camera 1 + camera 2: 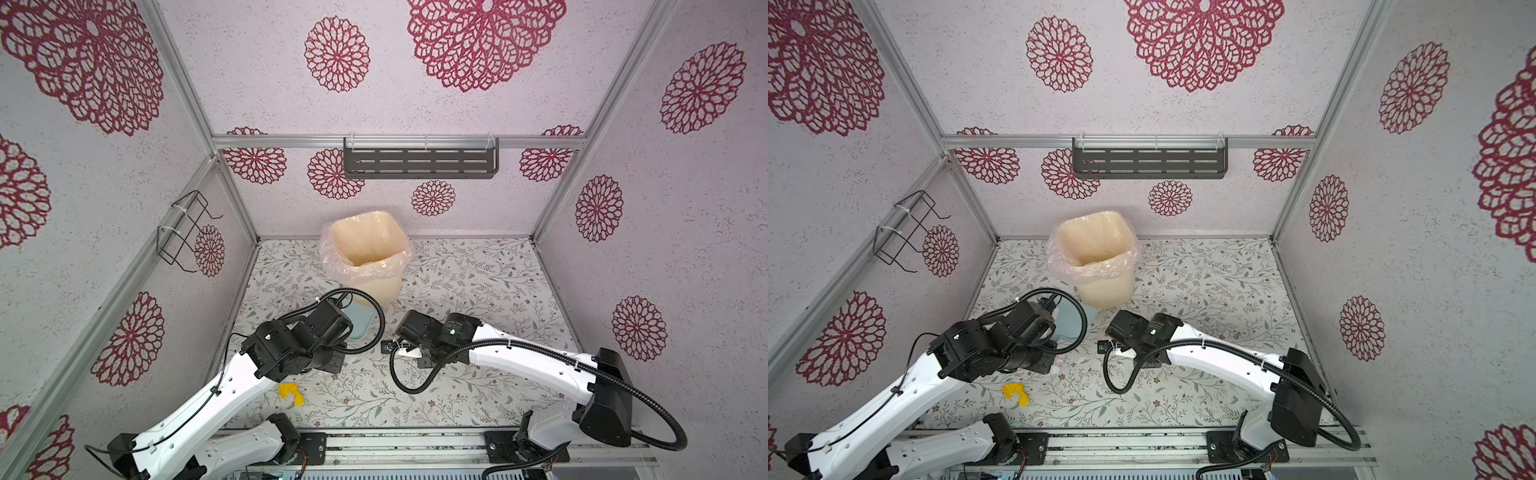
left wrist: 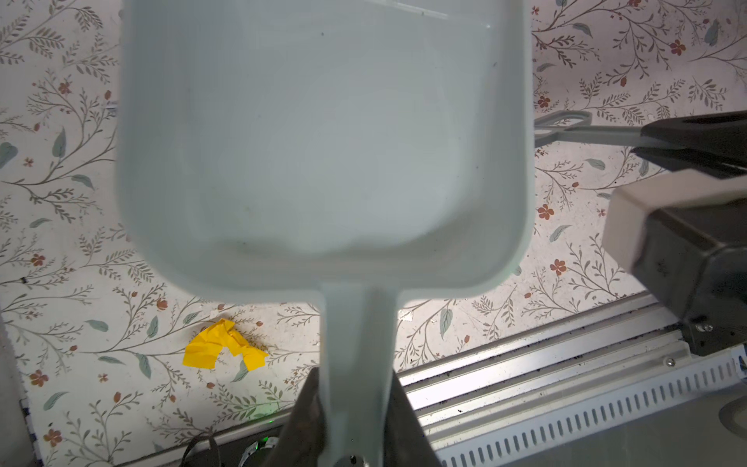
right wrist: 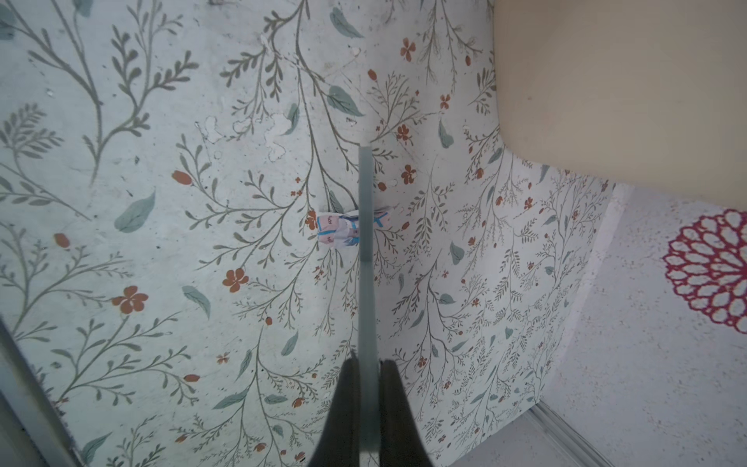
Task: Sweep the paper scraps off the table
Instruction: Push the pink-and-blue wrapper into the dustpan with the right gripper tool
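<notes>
The table [image 1: 478, 291] is white with leafy twigs. A crumpled yellow paper scrap [image 1: 291, 392] [image 1: 1016, 392] [image 2: 224, 349] lies near its front edge, beside my left arm. A pale whitish-pink scrap [image 3: 351, 228] [image 1: 1061, 365] lies between the two grippers. My left gripper [image 2: 355, 404] is shut on the handle of the pale blue dustpan [image 2: 323, 141] [image 1: 359, 322], whose tray shows nothing inside. My right gripper [image 3: 366, 372] [image 1: 392, 347] is shut on the thin grey handle of the brush [image 3: 366, 242] [image 2: 566, 127], held above the pink scrap. The bristles are hidden.
A cream bin [image 1: 365, 253] [image 3: 606, 81] lined with a clear bag stands at the back, just behind the dustpan. A metal rail [image 1: 415, 444] runs along the front edge. A wire rack [image 1: 187, 228] hangs on the left wall and a grey shelf [image 1: 419, 162] on the back wall.
</notes>
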Controlling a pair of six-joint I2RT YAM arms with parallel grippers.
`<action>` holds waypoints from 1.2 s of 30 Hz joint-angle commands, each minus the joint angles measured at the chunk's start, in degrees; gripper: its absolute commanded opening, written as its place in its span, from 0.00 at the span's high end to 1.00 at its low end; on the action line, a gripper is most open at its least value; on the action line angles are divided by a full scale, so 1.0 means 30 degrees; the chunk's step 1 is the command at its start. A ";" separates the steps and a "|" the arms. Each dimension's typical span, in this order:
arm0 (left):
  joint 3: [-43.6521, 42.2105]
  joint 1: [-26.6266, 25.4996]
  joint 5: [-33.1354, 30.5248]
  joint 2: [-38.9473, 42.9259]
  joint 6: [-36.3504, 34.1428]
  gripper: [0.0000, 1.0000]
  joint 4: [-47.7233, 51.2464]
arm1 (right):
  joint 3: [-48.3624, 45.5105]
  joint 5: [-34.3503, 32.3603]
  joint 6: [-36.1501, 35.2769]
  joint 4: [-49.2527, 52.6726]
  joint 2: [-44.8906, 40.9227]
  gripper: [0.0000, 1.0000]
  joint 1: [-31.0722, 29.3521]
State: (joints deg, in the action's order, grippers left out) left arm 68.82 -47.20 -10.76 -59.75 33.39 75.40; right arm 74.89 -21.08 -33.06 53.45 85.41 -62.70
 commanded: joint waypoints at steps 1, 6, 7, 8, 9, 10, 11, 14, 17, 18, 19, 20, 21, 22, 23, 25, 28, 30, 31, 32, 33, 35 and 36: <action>-0.0167 -0.0458 0.0471 -0.0353 -0.0398 1.00 -0.0983 | 0.1229 -0.0848 0.1446 0.1706 -0.0753 1.00 0.0068; -0.0289 -0.1056 0.0468 -0.0983 -0.0406 1.00 -0.1209 | 0.1431 -0.1247 0.1923 0.1393 -0.0569 1.00 0.0698; -0.0376 -0.1189 0.0519 -0.1077 -0.0377 1.00 -0.1297 | 0.1432 -0.1313 0.2169 0.1262 -0.0575 1.00 0.0932; -0.0474 -0.1325 0.0595 -0.1170 -0.0327 1.00 -0.1411 | 0.1511 -0.1308 0.2473 0.1170 -0.0528 1.00 0.1220; -0.0616 -0.1465 0.0725 -0.1252 -0.0324 1.00 -0.1577 | 0.1629 -0.1294 0.2765 0.1262 -0.0415 1.00 0.1505; -0.0792 -0.1641 0.0854 -0.1362 -0.0321 1.00 -0.1806 | 0.1830 -0.1279 0.3231 0.1398 -0.0258 1.00 0.1864; -0.0996 -0.1845 0.0961 -0.1545 -0.0329 1.00 -0.1975 | 0.2046 -0.1268 0.3650 0.1622 -0.0060 1.00 0.2211; -0.1440 -0.2518 0.1196 -0.2176 -0.0436 1.00 -0.2369 | 0.2651 -0.0852 0.4811 0.2409 0.0411 1.00 0.3208; -0.1582 -0.3024 0.1630 -0.3063 -0.0695 1.00 -0.2927 | 0.3241 -0.0157 0.5784 0.3006 0.0672 1.00 0.3900; -0.1596 -0.3215 0.1654 -0.3357 -0.0800 1.00 -0.3144 | 0.3467 0.0070 0.6081 0.3250 0.0798 1.00 0.4083; -0.1657 -0.3321 0.1790 -0.3700 -0.0932 1.00 -0.3369 | 0.3738 0.0387 0.6345 0.3558 0.0959 1.00 0.4304; -0.1669 -0.3340 0.1974 -0.4053 -0.1063 1.00 -0.3520 | 0.4036 0.0623 0.6608 0.3896 0.1192 1.00 0.4508; -0.1642 -0.3360 0.2169 -0.4386 -0.1178 1.00 -0.3607 | 0.4272 0.0841 0.6823 0.4221 0.1413 1.00 0.4662; -0.1640 -0.3403 0.2395 -0.4760 -0.1284 1.00 -0.3750 | 0.4518 0.1016 0.7068 0.4570 0.1644 1.00 0.4831; -0.1662 -0.3397 0.2694 -0.5105 -0.1392 1.00 -0.3953 | 0.4762 0.1258 0.7297 0.4853 0.1838 1.00 0.4978; -0.1699 -0.3441 0.3179 -0.5721 -0.1567 1.00 -0.4315 | 0.5098 0.1779 0.7800 0.5197 0.2112 1.00 0.5251; -0.1671 -0.3482 0.3669 -0.6610 -0.1810 1.00 -0.4565 | 0.5427 0.2680 0.8557 0.5326 0.2343 1.00 0.5625; -0.1611 -0.3485 0.3815 -0.7118 -0.1877 1.00 -0.4536 | 0.5489 0.3146 0.8993 0.5298 0.2424 1.00 0.5751; -0.1611 -0.3493 0.4000 -0.7354 -0.1925 1.00 -0.4587 | 0.5519 0.3314 0.9177 0.5247 0.2482 1.00 0.5803; -0.1636 -0.3486 0.4216 -0.7536 -0.1934 1.00 -0.4672 | 0.5491 0.3430 0.9347 0.5214 0.2520 1.00 0.5833; -0.1691 -0.3512 0.4395 -0.7697 -0.1955 1.00 -0.4783 | 0.5504 0.3552 0.9507 0.5210 0.2582 1.00 0.5862; -0.1826 -0.3569 0.4603 -0.7952 -0.1937 1.00 -0.4978 | 0.5475 0.3700 0.9700 0.5153 0.2697 1.00 0.5913; -0.1914 -0.3574 0.4692 -0.8061 -0.1917 1.00 -0.5059 | 0.5475 0.3771 0.9799 0.5123 0.2760 1.00 0.5928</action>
State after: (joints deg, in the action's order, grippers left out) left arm 63.83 -57.41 1.32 -83.07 28.45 61.87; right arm 89.60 -12.08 -6.79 67.57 93.41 -44.91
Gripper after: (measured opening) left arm 0.223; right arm 0.075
